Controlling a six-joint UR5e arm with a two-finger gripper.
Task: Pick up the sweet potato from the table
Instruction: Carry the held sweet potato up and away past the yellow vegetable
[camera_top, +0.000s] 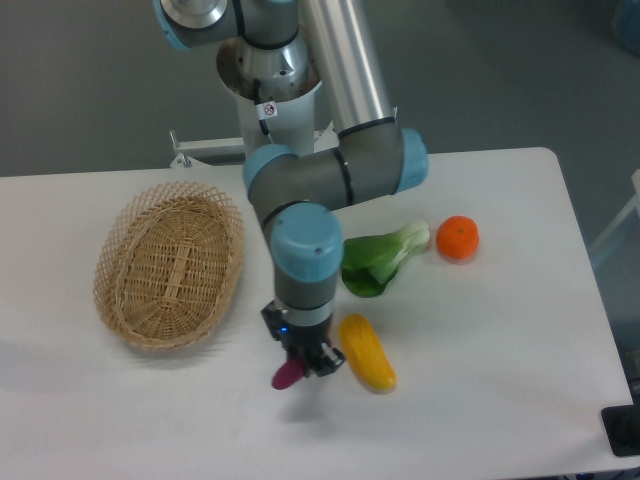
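The sweet potato (287, 375), a small magenta oblong, pokes out to the lower left from under the wrist. My gripper (303, 361) is shut on it, and most of the vegetable is hidden by the fingers. It hangs tilted over the white table (480, 400), near the front middle, just left of the yellow vegetable. It is clear of the tabletop.
A yellow-orange oblong vegetable (367, 352) lies right beside the gripper. Green bok choy (378, 259) and an orange (458, 238) sit further back on the right. A wicker basket (172, 263) stands at the left. The arm's elbow (340, 180) looms over the table's middle.
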